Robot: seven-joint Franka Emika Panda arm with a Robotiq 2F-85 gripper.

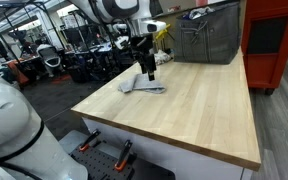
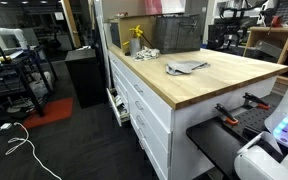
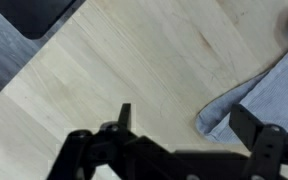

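A crumpled grey cloth (image 1: 142, 87) lies on the light wooden tabletop (image 1: 204, 110), near its left side. It also shows on the counter in an exterior view (image 2: 187, 67). My gripper (image 1: 147, 68) hangs well above the table beside the cloth, pointing down. In the wrist view the gripper (image 3: 187, 122) is open, its two dark fingers (image 3: 125, 115) spread wide over bare wood. A folded corner of the cloth (image 3: 269, 85) reaches in from the right, beside the right finger. Nothing sits between the fingers.
A grey metal basket (image 1: 206, 35) and a yellow object (image 1: 162, 32) stand at the back of the table. A red cabinet (image 1: 274, 40) stands beyond the far right corner. Orange-handled clamps (image 1: 104, 150) lie below the front edge. White drawers (image 2: 149, 110) face the counter's side.
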